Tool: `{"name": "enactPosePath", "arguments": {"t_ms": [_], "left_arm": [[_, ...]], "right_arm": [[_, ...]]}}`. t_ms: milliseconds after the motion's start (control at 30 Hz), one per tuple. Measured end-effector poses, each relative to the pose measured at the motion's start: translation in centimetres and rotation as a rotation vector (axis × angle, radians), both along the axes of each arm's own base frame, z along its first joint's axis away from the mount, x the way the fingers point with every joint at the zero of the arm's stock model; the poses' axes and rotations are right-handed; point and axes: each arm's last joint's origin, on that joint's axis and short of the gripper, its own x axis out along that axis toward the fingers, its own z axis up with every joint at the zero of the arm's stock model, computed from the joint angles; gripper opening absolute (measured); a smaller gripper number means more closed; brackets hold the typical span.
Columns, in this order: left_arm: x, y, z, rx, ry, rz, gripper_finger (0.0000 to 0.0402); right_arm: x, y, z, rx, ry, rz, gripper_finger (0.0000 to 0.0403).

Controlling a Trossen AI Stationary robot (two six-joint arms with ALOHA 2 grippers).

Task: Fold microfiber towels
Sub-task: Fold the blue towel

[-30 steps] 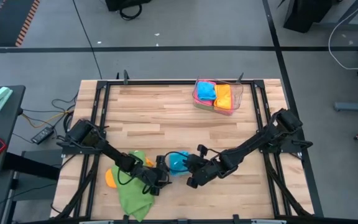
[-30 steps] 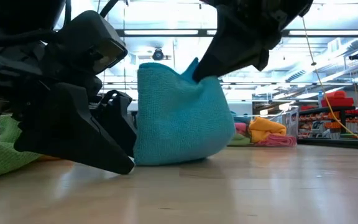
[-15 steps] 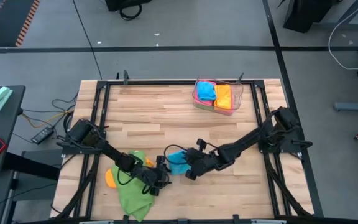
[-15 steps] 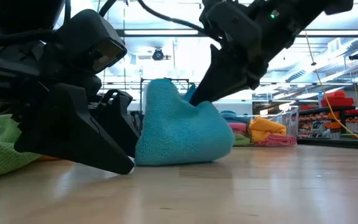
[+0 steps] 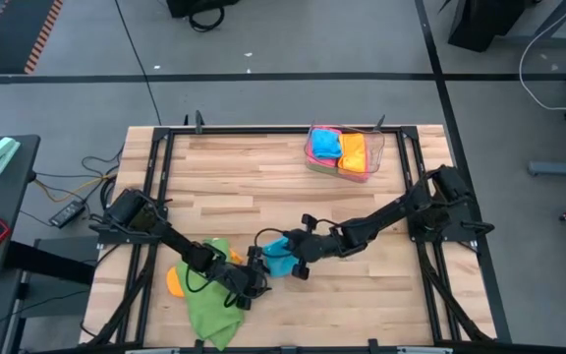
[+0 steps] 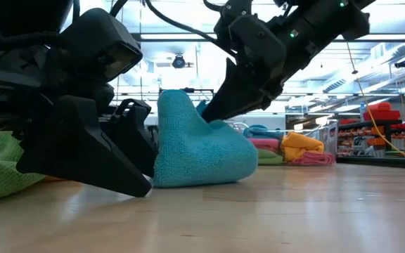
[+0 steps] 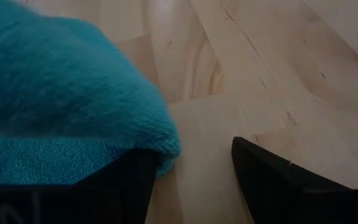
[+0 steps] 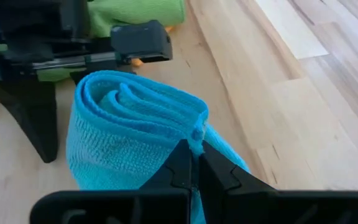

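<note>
A sky-blue microfiber towel [image 5: 279,260] sits bunched on the wooden table, near the front and a little left of the middle; its underside [image 6: 202,176] rests on the wood. My right gripper [image 8: 194,155] is shut on its top, reaching in from the table's right. My left gripper [image 7: 191,162] stands open, low at the towel's left side. A green towel [image 5: 209,305] lies spread under the left arm, with an orange one [image 5: 174,281] beside it. My left gripper touches the blue towel only with one finger [image 7: 129,171]: the towel's rounded fold [image 7: 160,140] lies against it, and bare wood shows between the fingers. My right gripper pinches a bunch of several layers at the towel's upper edge [image 8: 196,127] between its two fingers. The fingers slant down from the table's right. The towel stands as a soft heap below them, with its bottom on the table.
A clear tray [image 5: 373,147] with blue, orange and pink towels stands at the far edge, right of the middle. Bare wood lies between the tray and the arms. Black frame rails run along the table's left and right sides.
My right gripper has gone toward the table's far edge and down, still shut on the blue towel's upper edge. The towel has sunk from a tall upright shape into a lower heap, with its peak pushed toward the left gripper and its bottom in place.
</note>
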Motion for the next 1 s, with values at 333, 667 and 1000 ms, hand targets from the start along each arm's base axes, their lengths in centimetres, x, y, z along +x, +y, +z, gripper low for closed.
{"name": "enactPosePath", "arguments": {"t_ms": [333, 667, 1000], "left_arm": [[0.0, 0.0, -0.1, 0.003, 0.005, 0.001, 0.0215], [0.0, 0.0, -0.1, 0.004, 0.005, 0.002, 0.0213], [0.0, 0.0, 0.0, 0.003, 0.003, 0.002, 0.0207]], "right_arm": [[0.8, -1.4, -1.7, -0.02, 0.05, 0.013, 0.0015], [0.9, -2.2, -2.7, -0.021, 0.083, -0.022, 0.0015], [1.2, -2.1, -3.6, -0.026, 0.078, -0.023, 0.003]]}}
